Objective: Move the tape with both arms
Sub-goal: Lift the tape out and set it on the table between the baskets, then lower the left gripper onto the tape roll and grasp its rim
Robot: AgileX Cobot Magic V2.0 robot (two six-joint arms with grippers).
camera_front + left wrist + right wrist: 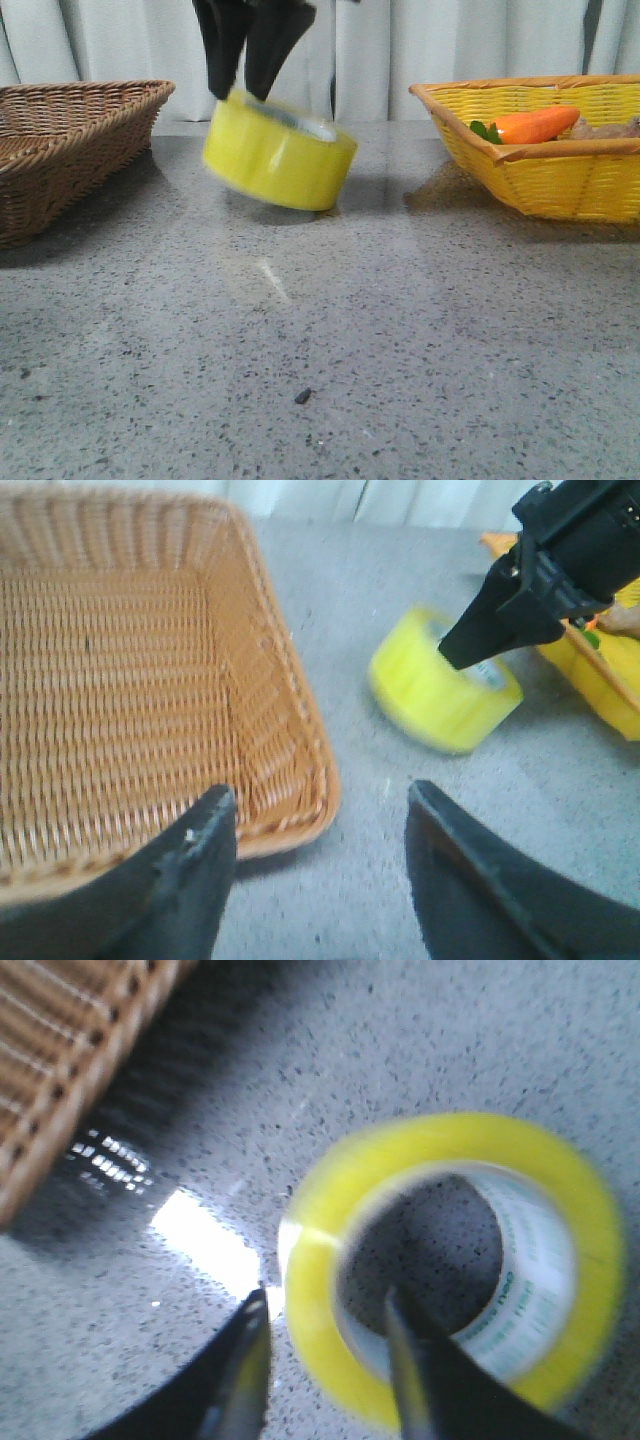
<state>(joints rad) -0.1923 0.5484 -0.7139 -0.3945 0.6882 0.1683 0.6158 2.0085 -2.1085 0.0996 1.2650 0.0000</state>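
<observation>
STEP: tape being carried by right pincer — clamped across the roll's wall, one finger inside the core | TAPE: hung tilted beneath that pincer, near the tabletop | LEFT: pincer spread apart, empty | NEXT: set-down judged due — roll to be released on the tabletop between the baskets.

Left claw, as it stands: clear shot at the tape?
Probably not yet. The right claw is shut on the tape, over its top, and the left claw sits open by the brown basket's corner.
</observation>
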